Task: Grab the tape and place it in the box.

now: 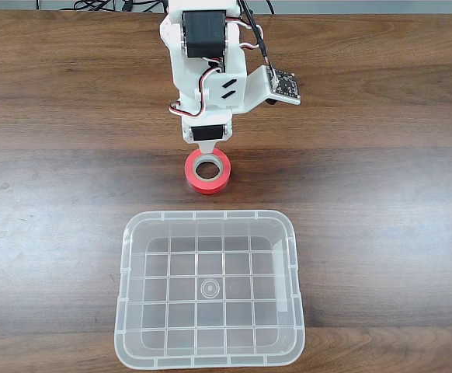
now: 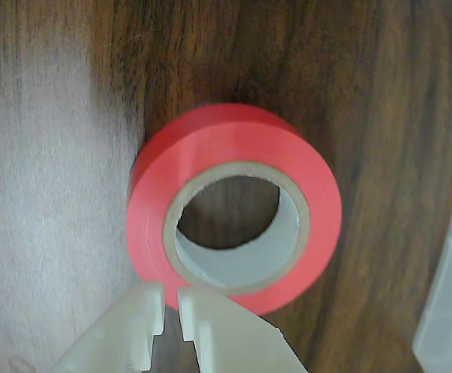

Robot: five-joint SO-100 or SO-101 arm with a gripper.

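White jaws nearly pressed together, gripping nothing, at the near rim of small red tape roll (image 2: 234,206) lying flat on wooden table (image 1: 381,171); clear plastic box (image 1: 292,256) nearby.

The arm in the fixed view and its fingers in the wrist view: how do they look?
The arm has white plastic shells around black motor blocks, with black, red and white cables along it and a small circuit board at its right side. The fingers are pale cream plastic with stepped inner edges.
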